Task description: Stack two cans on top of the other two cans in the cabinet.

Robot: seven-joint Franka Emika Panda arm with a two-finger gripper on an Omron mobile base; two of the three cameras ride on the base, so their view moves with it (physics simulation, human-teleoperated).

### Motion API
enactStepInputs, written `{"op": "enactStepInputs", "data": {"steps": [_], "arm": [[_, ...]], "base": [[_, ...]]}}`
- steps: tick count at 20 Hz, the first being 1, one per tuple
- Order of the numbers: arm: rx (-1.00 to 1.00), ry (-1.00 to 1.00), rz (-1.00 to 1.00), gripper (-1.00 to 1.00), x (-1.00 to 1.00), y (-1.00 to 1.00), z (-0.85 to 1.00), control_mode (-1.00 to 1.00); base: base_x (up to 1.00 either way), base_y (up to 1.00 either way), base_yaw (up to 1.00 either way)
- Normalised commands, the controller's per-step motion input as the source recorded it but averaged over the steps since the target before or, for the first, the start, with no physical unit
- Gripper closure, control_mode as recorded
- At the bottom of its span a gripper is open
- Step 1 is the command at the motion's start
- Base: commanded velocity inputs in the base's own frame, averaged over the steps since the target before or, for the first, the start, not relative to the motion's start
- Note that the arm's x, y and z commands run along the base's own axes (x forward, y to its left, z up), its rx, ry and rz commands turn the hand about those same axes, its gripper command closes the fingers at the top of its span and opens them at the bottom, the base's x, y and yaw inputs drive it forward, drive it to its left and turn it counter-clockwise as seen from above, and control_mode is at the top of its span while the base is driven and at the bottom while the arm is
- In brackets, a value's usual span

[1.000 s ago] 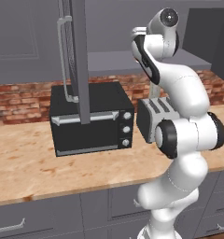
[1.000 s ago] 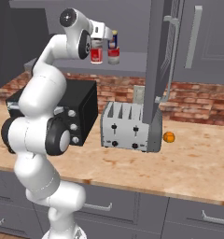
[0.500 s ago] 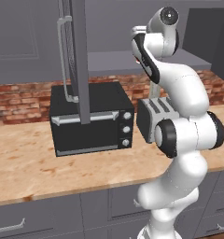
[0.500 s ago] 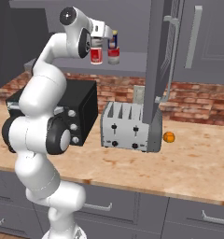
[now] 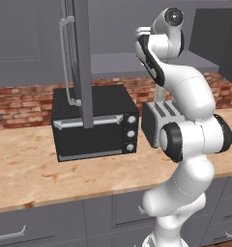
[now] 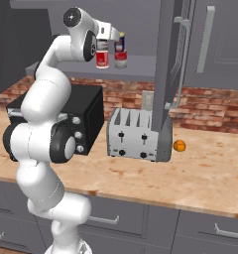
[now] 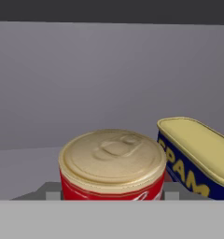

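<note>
In the left base view, the white arm rose at the right toward the cabinet [image 5: 137, 62] shelf, above the toaster.

In the right base view, the gripper [image 6: 107, 47] at upper left grasped a red-and-white can [image 6: 102, 58], with a blue can [image 6: 120, 41] stacked on another red can [image 6: 121, 59] just beside it.

In the hand view, the held can [image 7: 111, 163] sat at lower centre, close to the blue can [image 7: 198, 156]. A sideways drift could topple that stack.

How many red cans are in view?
2. One red can left on the cabinet shelf; a second red can right of it, beneath the dark-blue Spam can. Others may be hidden behind the arm.
</note>
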Motion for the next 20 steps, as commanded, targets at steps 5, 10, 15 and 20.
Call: {"op": "enactStepInputs", "data": {"steps": [5, 10, 15, 20], "arm": [[0.0, 0.02, 0.0, 1.0, 0.01, 0.06, 0.0, -1.0], [0.0, 0.0, 0.0, 1.0, 0.01, 0.0, -0.01, -1.0], [0.0, 0.0, 0.0, 1.0, 0.05, 0.0, -0.01, -1.0], [0.0, 0.02, 0.0, 1.0, 0.05, 0.0, 0.0, -1.0]], "base": [[0.0, 0.0, 0.0], [0.0, 0.0, 0.0], [0.0, 0.0, 0.0], [0.0, 0.0, 0.0]]}}
